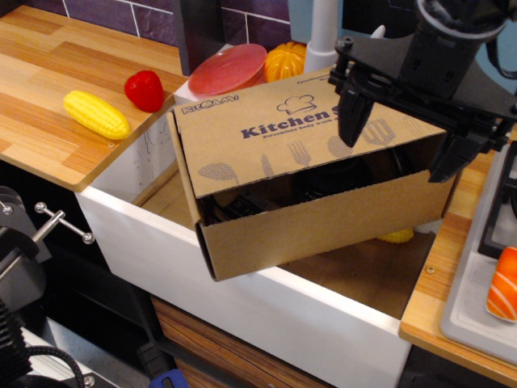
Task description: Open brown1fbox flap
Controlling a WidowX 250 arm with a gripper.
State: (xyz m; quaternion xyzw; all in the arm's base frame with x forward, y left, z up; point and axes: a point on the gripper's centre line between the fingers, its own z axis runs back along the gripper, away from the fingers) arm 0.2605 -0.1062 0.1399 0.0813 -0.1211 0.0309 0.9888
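Note:
The brown1fbox is a tan cardboard box that rests tilted in the white sink, leaning on its front rim. Its flap lies on top with the navy "Kitchen" print and chef-hat icon facing up. The flap is raised a little, so a dark gap shows above the front wall. My black gripper hangs over the flap's right end with its fingers wide apart. The left fingertip is over the printed face. The right fingertip is past the flap's right edge. It holds nothing.
A yellow corn and a red strawberry lie on the left wooden counter. A pink plate, an orange pumpkin and a white faucet stand behind the box. A salmon sushi sits on a grey tray at the right.

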